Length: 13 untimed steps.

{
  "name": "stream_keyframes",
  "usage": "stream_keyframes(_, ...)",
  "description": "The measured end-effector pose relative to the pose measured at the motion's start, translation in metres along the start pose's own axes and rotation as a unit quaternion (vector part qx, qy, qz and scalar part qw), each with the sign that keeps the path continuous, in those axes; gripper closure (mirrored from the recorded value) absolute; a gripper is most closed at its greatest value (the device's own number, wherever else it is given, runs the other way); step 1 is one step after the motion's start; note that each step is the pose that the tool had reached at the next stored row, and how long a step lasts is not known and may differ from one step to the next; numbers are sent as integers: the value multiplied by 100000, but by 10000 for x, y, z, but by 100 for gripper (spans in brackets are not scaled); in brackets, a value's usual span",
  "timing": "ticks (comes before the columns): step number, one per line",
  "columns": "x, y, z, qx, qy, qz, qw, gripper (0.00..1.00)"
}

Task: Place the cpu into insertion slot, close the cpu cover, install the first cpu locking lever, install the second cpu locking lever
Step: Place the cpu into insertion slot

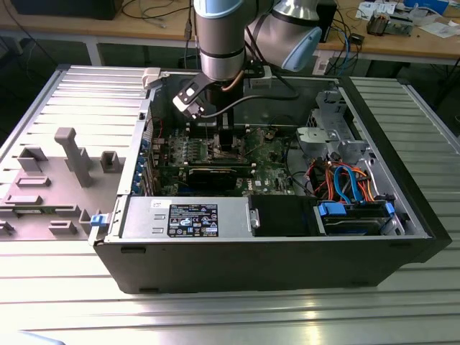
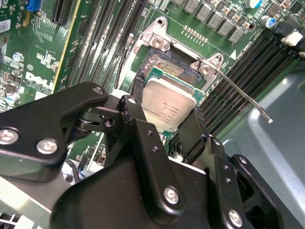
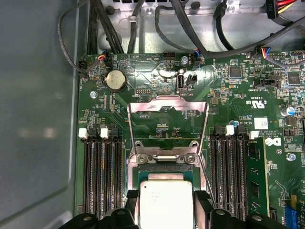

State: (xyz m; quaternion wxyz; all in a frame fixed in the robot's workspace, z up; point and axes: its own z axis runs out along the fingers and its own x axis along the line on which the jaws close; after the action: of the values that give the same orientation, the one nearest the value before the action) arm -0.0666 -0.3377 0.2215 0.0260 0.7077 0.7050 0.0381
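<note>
One robot arm (image 1: 223, 43) reaches down into an open computer box (image 1: 251, 266) in the exterior view. Its gripper (image 1: 226, 140) hangs low over the green board (image 1: 269, 154), near the middle of the box.

In the second wrist view the gripper (image 2: 164, 117) is closed on the chip (image 2: 169, 102). Its black fingers (image 2: 139, 119) press the chip's two side edges, and the flat silver top faces up. The socket (image 2: 167, 64) lies under the chip and a bit past it, on the side away from the gripper's body. Part of its dark middle peeks out beyond the chip's far edge, so I think the chip is not all the way in yet. A thin metal lever (image 2: 243, 93) sticks out free beside the socket.

In the first wrist view the chip (image 3: 166, 205) sits between the two fingers (image 3: 132, 200), its edges square to the socket (image 3: 164, 171). This view adds the cover (image 3: 167, 101), a thin silver frame that stands open just past the socket. Long black memory slots (image 3: 97, 171) run along both sides.
</note>
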Motion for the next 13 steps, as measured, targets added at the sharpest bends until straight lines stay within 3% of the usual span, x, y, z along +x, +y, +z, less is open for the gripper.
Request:
stream_keyframes(4, 7, -8, 81, 48, -22, -4, 100000, 46)
stream_keyframes(13, 7, -8, 83, 50, -35, -1, 100000, 46)
